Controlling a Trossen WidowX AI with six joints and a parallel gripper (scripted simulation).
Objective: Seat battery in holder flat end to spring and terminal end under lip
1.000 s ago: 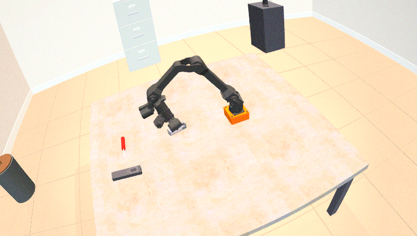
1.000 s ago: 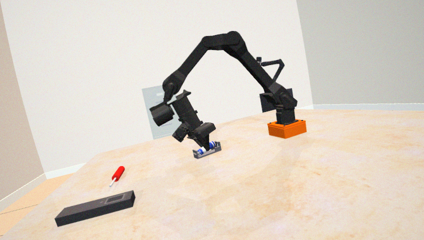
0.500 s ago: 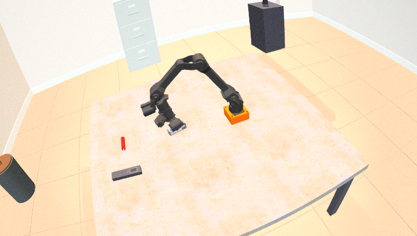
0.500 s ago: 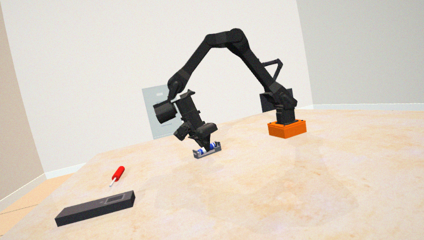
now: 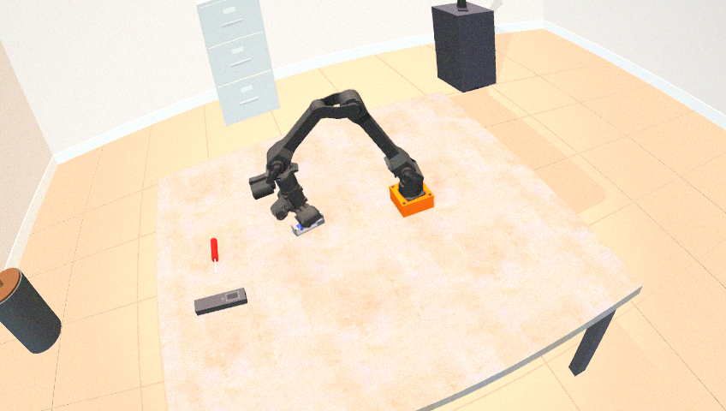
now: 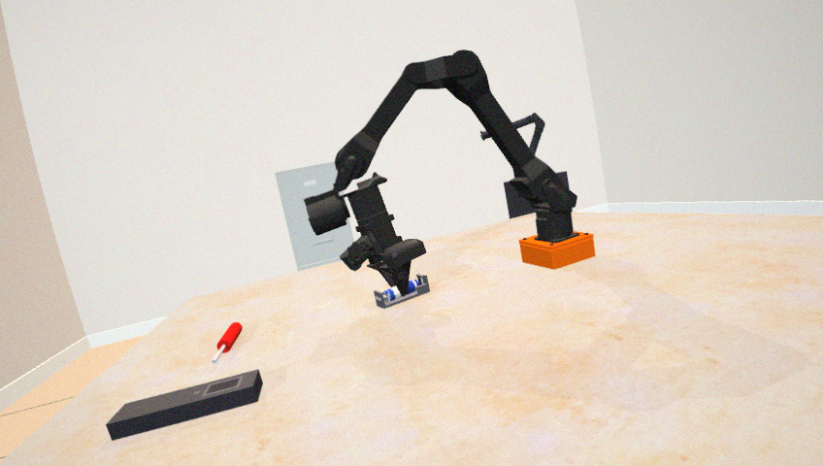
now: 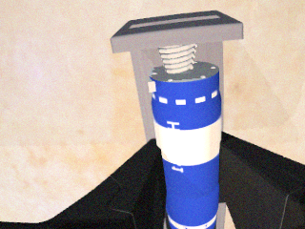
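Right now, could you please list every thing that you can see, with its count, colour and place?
battery: 1, blue and white, in the holder, held by the jaws
holder: 1, grey, on the table under the arm
spring: 1, pale, at the holder's far end in the wrist view
screwdriver: 1, red handle, on the table
remote: 1, dark grey, near the screwdriver
table: 1, beige top
cabinet: 1, pale grey, by the wall
box: 1, dark, floor
bin: 1, dark, floor
arm: 1, black, orange base
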